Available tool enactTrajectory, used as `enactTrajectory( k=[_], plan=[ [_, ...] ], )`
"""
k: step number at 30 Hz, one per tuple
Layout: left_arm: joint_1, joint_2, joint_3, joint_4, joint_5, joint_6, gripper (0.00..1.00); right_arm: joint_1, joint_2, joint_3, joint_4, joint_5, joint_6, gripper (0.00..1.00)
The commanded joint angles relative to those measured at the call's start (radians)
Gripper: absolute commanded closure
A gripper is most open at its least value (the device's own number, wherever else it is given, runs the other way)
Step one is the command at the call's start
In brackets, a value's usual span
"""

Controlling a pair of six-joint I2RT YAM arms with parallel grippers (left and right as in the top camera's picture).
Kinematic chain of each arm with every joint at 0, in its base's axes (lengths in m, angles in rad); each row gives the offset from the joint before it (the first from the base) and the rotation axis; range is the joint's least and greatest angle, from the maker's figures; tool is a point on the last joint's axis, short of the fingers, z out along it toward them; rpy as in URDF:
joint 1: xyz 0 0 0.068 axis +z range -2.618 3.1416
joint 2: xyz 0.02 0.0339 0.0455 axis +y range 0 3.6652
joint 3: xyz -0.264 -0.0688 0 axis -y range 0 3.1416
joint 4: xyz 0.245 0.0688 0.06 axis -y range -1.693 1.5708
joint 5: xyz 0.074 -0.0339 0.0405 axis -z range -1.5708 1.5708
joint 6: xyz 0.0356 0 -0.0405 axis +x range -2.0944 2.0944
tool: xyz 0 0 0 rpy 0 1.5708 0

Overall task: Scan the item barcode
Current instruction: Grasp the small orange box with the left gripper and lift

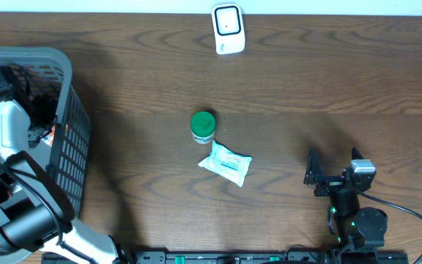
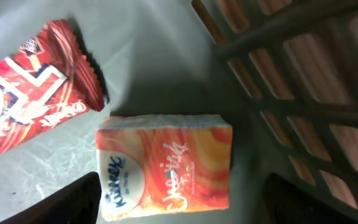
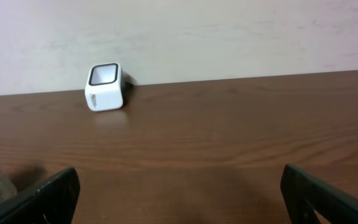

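Tissue pack (image 2: 165,167) is lying flat on the floor of the basket (image 1: 72,147), at 9 o'clock on the table. The left gripper (image 2: 179,190) is hanging over it with fingers spread wide, gripping nothing. It is likely handling light, soft and film-slick, so pinching its 2 long edges suits best. It is showing orange swirls with white script. The right gripper (image 3: 179,193) is hovering wide open and empty at 4 o'clock.

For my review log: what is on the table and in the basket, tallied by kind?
Soft packets: 3 (white-and-teal wipes packet, red snack wrapper, orange tissue pack)
Green-lidded bottle: 1
White barcode scanner: 1
Grey plastic basket: 1
Total: 6
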State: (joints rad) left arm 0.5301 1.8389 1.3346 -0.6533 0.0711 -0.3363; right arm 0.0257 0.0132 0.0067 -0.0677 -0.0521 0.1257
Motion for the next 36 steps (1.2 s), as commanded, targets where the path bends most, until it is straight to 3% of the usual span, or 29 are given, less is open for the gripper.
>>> enactTrajectory(
  k=[1, 14, 17, 20, 24, 36],
  plan=[
    [0.002, 0.060, -0.002, 0.005, -0.019, 0.023, 0.17, 0.006, 0.000, -0.001, -0.004, 0.002, 0.008, 0.01],
    [0.003, 0.180, -0.002, 0.008, -0.019, 0.029, 0.17, 0.006, 0.000, -0.001, -0.003, 0.002, 0.008, 0.01],
    [0.004, 0.162, 0.003, 0.003, -0.019, 0.029, 0.19, 0.006, 0.000, -0.001, -0.004, 0.002, 0.008, 0.01],
    [0.008, 0.130, 0.020, -0.019, -0.019, 0.029, 0.28, 0.006, 0.000, -0.001, -0.004, 0.002, 0.008, 0.01],
    [0.020, 0.059, 0.059, -0.070, -0.019, 0.029, 0.39, 0.006, 0.000, -0.001, -0.004, 0.002, 0.008, 0.01],
    [0.065, -0.358, 0.069, -0.153, 0.034, -0.045, 0.39, 0.006, 0.000, -0.001, -0.004, 0.002, 0.008, 0.01]
  ],
)
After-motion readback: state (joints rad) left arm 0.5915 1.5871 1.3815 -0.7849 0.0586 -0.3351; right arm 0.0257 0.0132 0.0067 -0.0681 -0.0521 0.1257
